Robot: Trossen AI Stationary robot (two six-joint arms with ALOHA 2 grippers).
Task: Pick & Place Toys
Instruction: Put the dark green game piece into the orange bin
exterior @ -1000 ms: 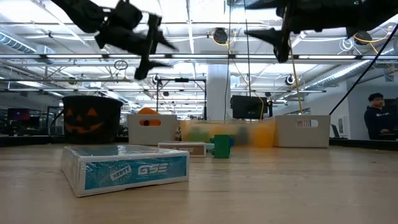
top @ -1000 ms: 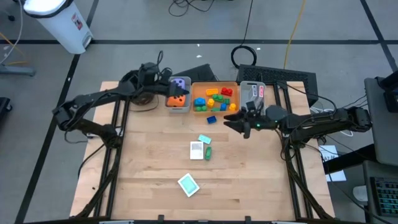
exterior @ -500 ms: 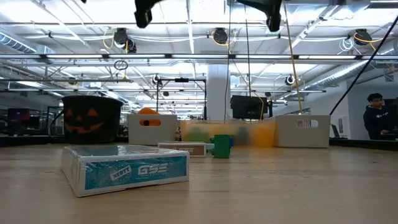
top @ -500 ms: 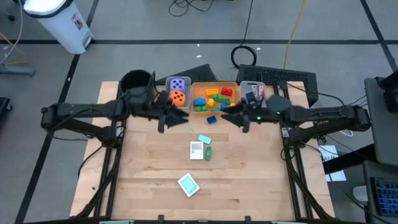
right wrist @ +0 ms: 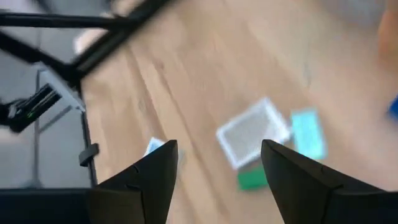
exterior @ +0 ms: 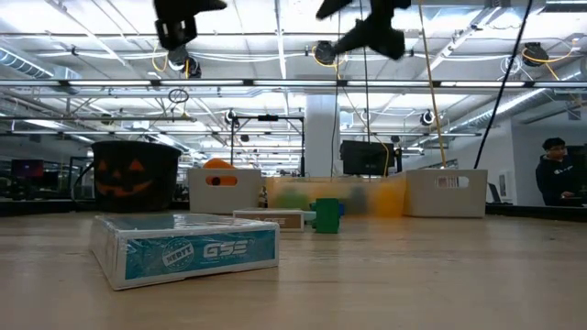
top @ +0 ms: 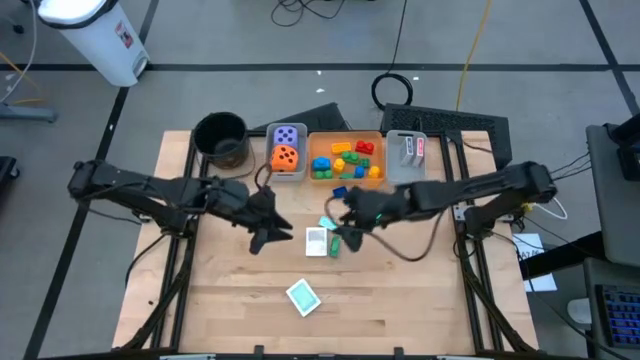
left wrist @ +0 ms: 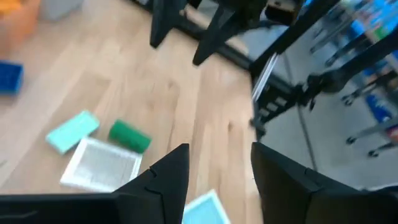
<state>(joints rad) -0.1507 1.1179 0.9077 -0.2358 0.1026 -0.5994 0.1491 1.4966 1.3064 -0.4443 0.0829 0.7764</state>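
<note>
A white card (top: 316,241), a teal card (top: 329,224) and a green brick (top: 335,245) lie flat together at mid-table. A blue brick (top: 340,191) lies just in front of the orange bin (top: 345,135). A teal card pack (top: 302,296) lies nearer the front edge. A purple die (top: 289,135) and an orange die (top: 285,157) sit in a grey bin. My left gripper (top: 272,232) hovers open, left of the cards. My right gripper (top: 335,212) hovers open high above the cards. In the wrist views, both the left gripper (left wrist: 217,174) and the right gripper (right wrist: 221,165) hold nothing.
A black pot (top: 220,135) stands at the far left. The orange bin holds several bricks, and a grey bin (top: 407,148) with cards stands to its right. Bare wood lies along the table's near part. A person (exterior: 553,174) is in the room beyond.
My left gripper has left the dice bin and swung toward the table's near edge and middle, stopping left of the cards. My right gripper has moved from beside the right grey bin toward the table's left and near edge and tipped downward over the cards. The toys lie unmoved.
</note>
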